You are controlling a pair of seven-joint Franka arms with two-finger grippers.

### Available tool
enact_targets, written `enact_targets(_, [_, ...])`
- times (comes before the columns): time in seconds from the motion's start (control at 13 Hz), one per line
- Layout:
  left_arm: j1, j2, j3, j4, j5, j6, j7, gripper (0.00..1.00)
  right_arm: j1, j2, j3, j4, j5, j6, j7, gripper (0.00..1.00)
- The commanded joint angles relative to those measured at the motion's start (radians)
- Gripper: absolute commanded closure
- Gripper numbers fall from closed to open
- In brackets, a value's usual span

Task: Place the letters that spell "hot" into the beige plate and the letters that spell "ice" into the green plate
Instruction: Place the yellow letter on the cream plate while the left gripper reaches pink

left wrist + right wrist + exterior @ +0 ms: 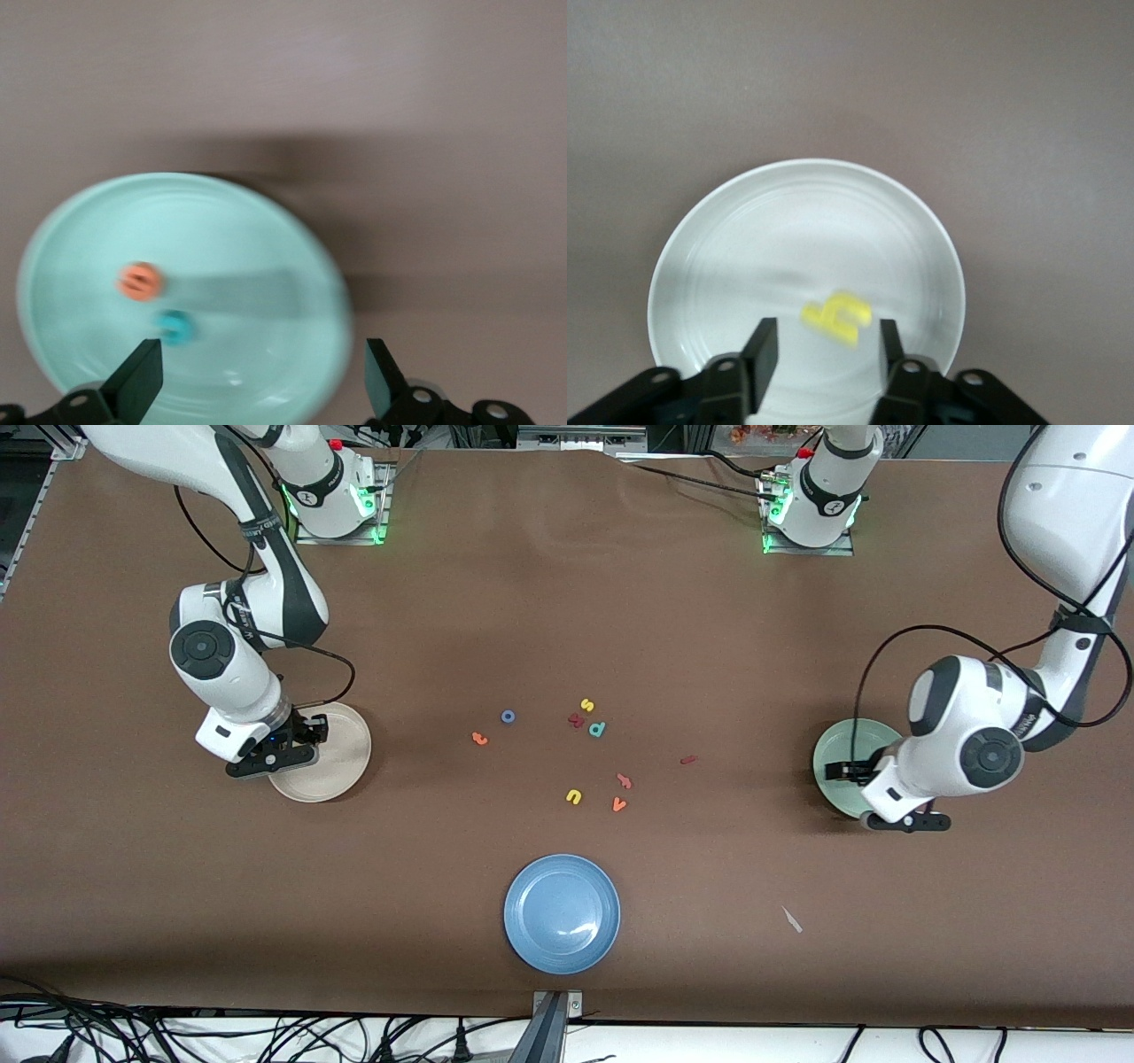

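Brown cloth covered the whole table (567,602), with both arms reaching down at its two ends. At the right arm's end, the right gripper (821,359) hung over the beige plate (341,766), its fingers partly apart and gripping nothing, while the yellow h (837,317) showed just past the fingertips, over the plate. At the left arm's end, the left gripper (261,381) hovered over the green plate (837,757) with its fingers spread wide and empty; the orange e (140,281) and teal c (175,328) lay inside that plate, near each other. Out in the middle of the table lay the blue o (508,716), the orange t (479,738) and the dark red i (688,760), among other small letters. Nearer the front camera sat a blue plate (562,912).
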Motion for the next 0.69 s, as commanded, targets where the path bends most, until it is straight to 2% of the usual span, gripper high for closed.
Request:
enact_targets(0.0, [-0.014,-0.009,-0.098,-0.001,0.01,-0.025,-0.226,0.0,0.009,-0.022,0.016,-0.024,0.041,0.004,0.009,0.14])
enact_targets(0.15, [-0.069,0.008,-0.121,0.001,0.009,-0.014,-0.365,0.0,0.016,-0.022,0.061,-0.024,0.043,0.001,0.088,0.14])
enact_targets(0.31, [-0.137,0.026,-0.121,0.002,-0.017,0.033,-0.481,0.0,0.056,-0.009,0.108,-0.015,0.055,0.015,0.273,0.13])
enact_targets(0.62, [-0.252,0.112,-0.107,0.001,-0.002,0.22,-0.629,0.03,0.191,0.093,0.144,0.007,0.092,0.186,0.571,0.1])
